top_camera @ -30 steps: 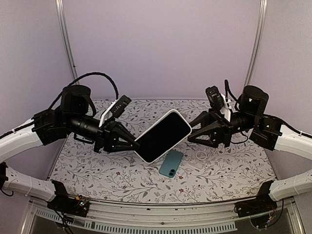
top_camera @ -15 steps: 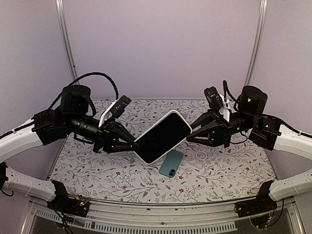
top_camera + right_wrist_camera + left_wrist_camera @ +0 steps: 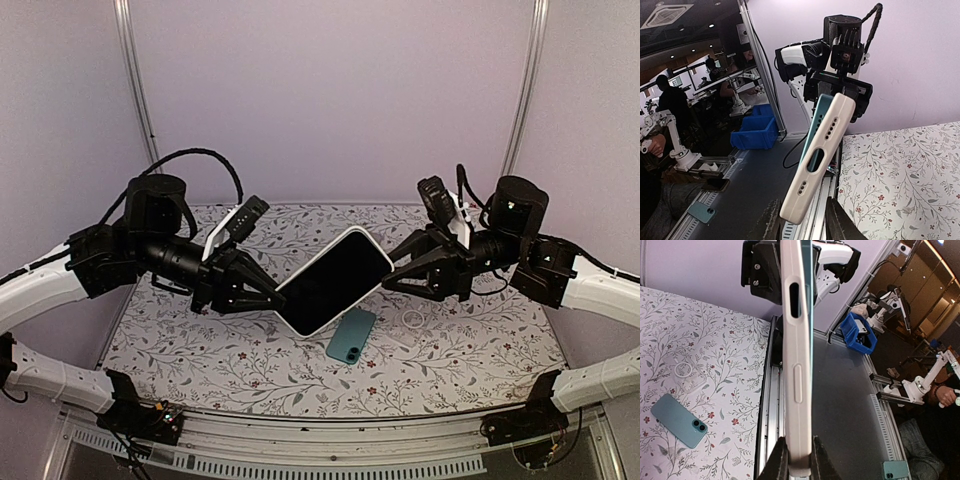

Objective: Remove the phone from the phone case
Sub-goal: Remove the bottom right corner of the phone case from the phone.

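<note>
Broadly, we see one flowered surface with two arms reaching in over it, the left arm and the right arm, each ending in one hand. Between them, one white phone case hangs tilted in the air, well above the surface, with the phone partly out of it and its dark screen facing up. The left hand pinches the lower end of the case between both fingers. The right hand is spread, its fingers flanking the upper corner of the case; in the right wrist view we see a gap on at least one side. Below the case, one loose teal phone lies back-up on the surface. Just to its right lies one small white ring.
</note>
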Controlling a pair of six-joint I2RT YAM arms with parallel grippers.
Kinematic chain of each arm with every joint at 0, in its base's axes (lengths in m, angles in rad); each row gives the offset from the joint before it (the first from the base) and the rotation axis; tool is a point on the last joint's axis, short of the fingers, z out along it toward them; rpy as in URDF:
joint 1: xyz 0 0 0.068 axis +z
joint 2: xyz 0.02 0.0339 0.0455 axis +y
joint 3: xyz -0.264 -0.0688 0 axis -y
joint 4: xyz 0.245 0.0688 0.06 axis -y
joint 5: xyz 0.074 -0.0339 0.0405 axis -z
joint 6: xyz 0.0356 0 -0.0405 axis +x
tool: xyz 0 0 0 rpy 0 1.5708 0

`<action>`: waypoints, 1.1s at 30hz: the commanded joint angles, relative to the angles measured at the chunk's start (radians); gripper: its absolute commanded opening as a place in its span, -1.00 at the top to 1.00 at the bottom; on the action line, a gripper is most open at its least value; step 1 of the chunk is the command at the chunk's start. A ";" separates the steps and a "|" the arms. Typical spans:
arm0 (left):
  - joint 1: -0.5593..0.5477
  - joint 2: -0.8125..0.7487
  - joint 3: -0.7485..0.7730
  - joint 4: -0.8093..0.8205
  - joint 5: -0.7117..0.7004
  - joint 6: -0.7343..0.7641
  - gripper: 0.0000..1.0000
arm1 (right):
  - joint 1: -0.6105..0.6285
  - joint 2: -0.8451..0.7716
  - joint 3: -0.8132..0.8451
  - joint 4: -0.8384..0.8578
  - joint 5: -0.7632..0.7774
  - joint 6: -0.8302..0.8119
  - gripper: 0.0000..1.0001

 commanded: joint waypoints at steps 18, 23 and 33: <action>0.009 -0.007 0.015 0.080 0.079 -0.003 1.00 | -0.005 0.029 0.052 -0.001 -0.090 -0.023 0.92; 0.009 -0.001 0.018 0.093 0.126 -0.016 1.00 | -0.004 0.048 0.080 -0.040 -0.188 -0.052 0.92; 0.010 0.028 0.019 0.138 0.189 -0.054 1.00 | -0.005 0.049 0.125 -0.104 -0.255 -0.115 0.92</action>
